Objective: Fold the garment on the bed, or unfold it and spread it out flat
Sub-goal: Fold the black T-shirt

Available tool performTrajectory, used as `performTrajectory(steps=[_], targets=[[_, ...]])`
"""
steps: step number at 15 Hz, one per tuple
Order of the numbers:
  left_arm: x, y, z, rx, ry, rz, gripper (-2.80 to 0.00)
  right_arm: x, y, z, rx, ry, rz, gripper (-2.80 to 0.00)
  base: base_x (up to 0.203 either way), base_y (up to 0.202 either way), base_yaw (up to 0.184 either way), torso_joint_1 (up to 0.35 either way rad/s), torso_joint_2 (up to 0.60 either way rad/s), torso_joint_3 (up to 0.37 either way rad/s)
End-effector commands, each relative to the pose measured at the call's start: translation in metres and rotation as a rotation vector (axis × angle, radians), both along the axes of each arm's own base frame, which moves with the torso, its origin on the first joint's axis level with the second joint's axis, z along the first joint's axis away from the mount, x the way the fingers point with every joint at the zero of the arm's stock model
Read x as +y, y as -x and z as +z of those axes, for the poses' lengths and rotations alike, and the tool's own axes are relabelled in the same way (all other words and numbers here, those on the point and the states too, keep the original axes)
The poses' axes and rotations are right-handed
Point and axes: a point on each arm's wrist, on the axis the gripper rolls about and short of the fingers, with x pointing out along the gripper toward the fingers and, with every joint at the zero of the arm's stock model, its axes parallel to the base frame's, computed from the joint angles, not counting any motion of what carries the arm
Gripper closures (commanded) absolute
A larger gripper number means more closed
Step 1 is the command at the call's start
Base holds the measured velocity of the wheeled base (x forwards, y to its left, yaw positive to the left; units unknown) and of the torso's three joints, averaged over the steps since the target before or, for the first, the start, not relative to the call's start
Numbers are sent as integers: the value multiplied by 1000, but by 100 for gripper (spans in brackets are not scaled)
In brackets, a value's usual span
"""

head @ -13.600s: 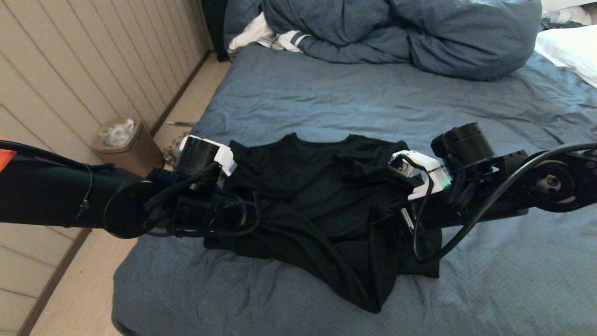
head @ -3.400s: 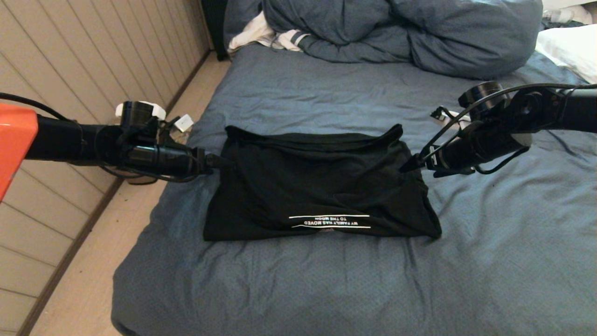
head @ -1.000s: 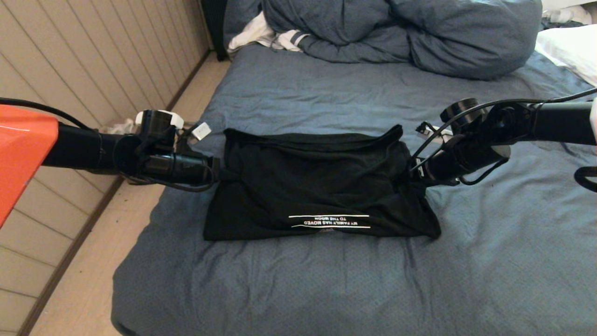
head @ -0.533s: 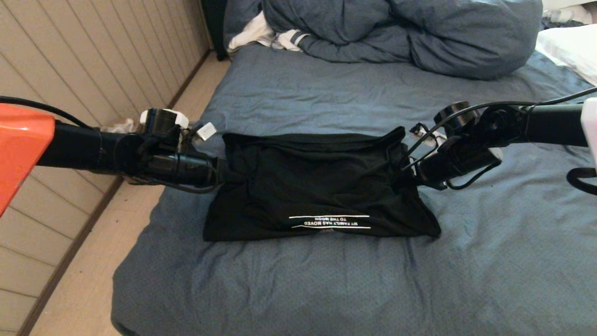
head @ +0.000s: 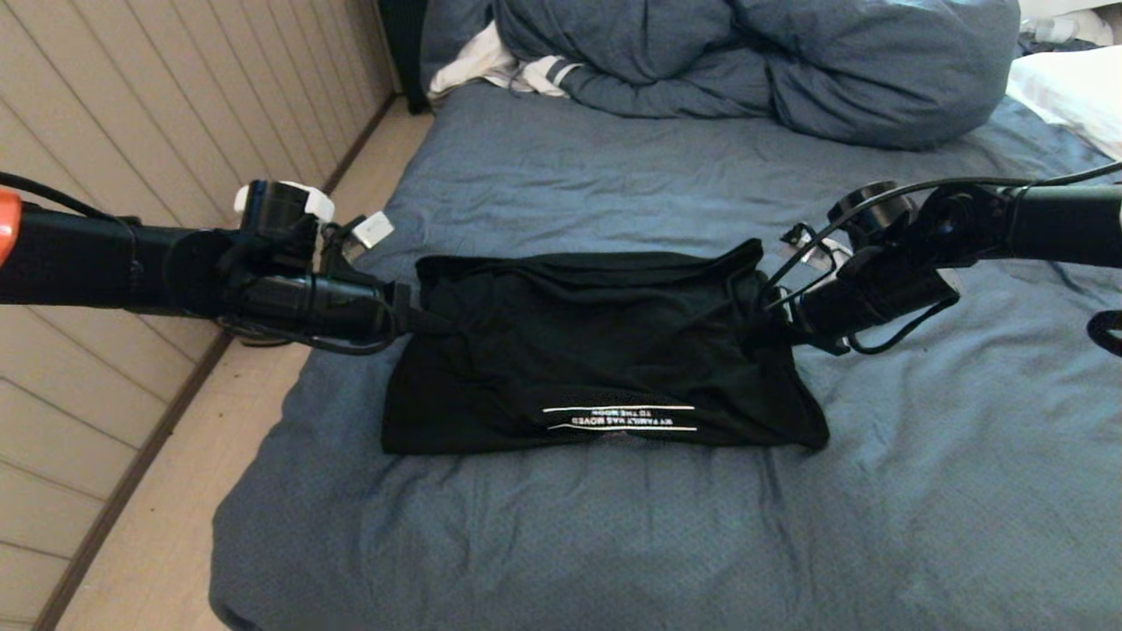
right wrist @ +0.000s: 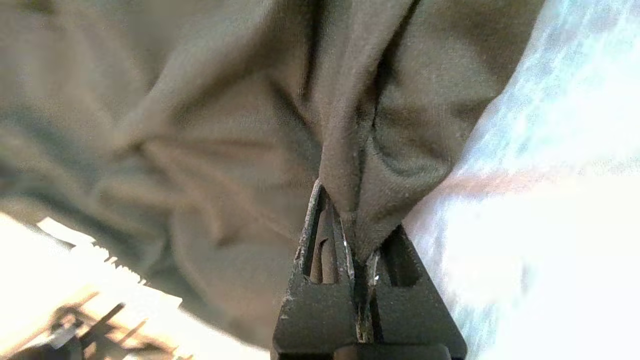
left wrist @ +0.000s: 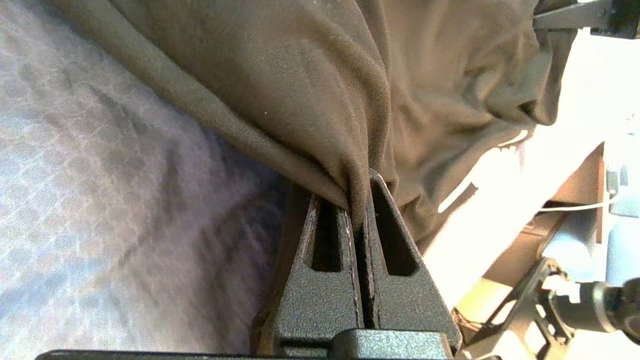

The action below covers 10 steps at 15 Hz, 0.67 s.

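Head view shows the black T-shirt (head: 605, 350) lying across the middle of the bed (head: 614, 543), folded into a wide band with its white words near the front edge. The left gripper (head: 419, 317) is at the shirt's left side and the right gripper (head: 761, 322) is at its right side. Both are pinched tight on the cloth. Up close, the left wrist view shows a bunch of shirt squeezed between the two black fingers (left wrist: 320, 260), and the right wrist view shows the same. I think they each hold one side so the shirt stays stretched between them and can be lifted or turned over evenly. The blue duvet (head: 754, 61) is piled at the far end, well away.
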Motion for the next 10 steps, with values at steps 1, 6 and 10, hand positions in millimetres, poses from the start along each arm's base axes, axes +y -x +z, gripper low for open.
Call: performTrajectory(steps=[1, 6, 10], targets=[[3, 7, 13, -18, 4, 0, 0, -3, 5, 10, -2, -11, 1, 0, 0, 0, 0, 0, 0, 0], [5, 15, 24, -10, -4, -1, 0, -10, 10, 17, 15, -23, -4, 0, 0, 0, 0, 0, 0, 0], [9, 14, 18, 2, -34, -13, 0, -16, 10, 14, 37, -19, -17, 0, 0, 0, 0, 0, 0, 0]])
